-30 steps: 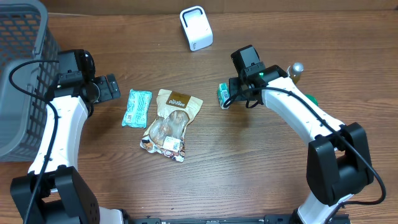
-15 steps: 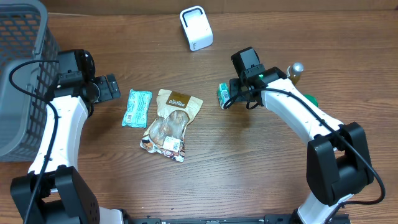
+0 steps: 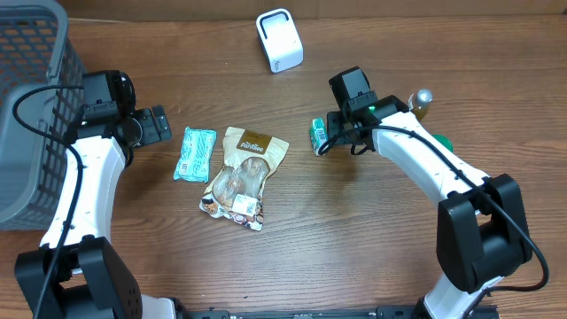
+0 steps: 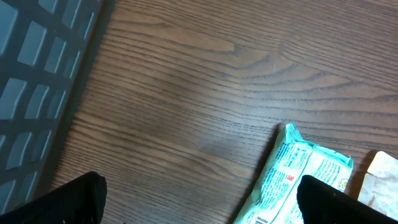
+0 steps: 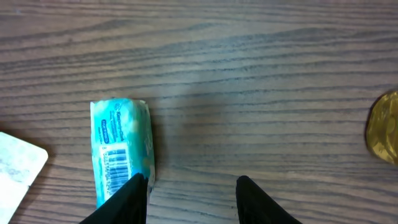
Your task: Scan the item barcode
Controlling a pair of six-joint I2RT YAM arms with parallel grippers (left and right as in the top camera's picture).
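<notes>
From overhead, set the right gripper (image 3: 328, 138) squarely over the small teal packet (image 3: 316, 133) lying at its tip on the worktop (image 3: 354, 239), well short of the white scanner (image 3: 279, 40) at the far edge. Through the left wrist, leave the left gripper (image 4: 202, 202) spread wide and empty. Through the right wrist, slide the parted, empty gripper left to straddle the packet, then clamp without covering the barcode (image 5: 115, 165).

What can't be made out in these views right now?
- Barcoded packet, right wrist: lower end hidden by a finger of the right gripper and cut off by the bottom edge.
- Gold object, right wrist: cut off by the right edge.
- Teal packet, left wrist: cut off by the bottom edge.
- Snack pouch, overhead: print too small to read.
</notes>
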